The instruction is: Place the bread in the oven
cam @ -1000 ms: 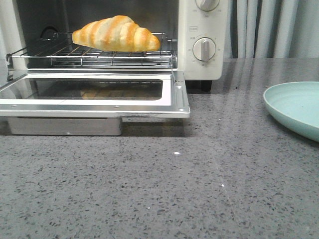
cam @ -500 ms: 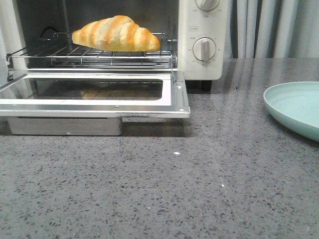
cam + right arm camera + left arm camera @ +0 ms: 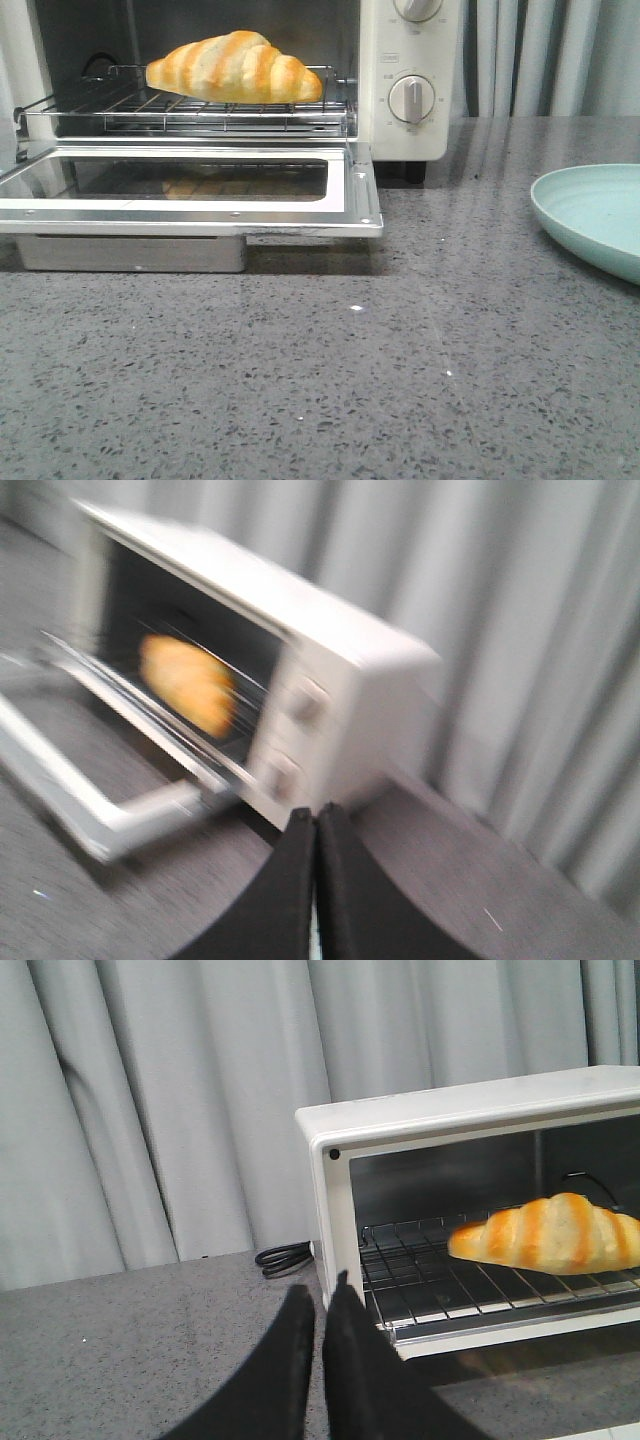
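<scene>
The bread [image 3: 235, 68], a golden-orange roll with cream stripes, lies on the wire rack inside the cream-white oven [image 3: 405, 110]. The oven door [image 3: 190, 190] is folded down flat and open. The bread also shows in the left wrist view [image 3: 548, 1235] and, blurred, in the right wrist view [image 3: 187, 683]. My left gripper [image 3: 320, 1295] is shut and empty, off the oven's left front corner [image 3: 330, 1210]. My right gripper [image 3: 315, 815] is shut and empty, away from the oven [image 3: 330, 700] on its dial side. Neither gripper shows in the front view.
A pale mint-green plate [image 3: 590, 215] sits at the right edge of the grey speckled counter [image 3: 350, 380]. A black power cord [image 3: 285, 1257] lies coiled behind the oven's left side. Grey curtains [image 3: 150, 1110] hang behind.
The front view has shifted very slightly; the bread, oven and plate have not moved.
</scene>
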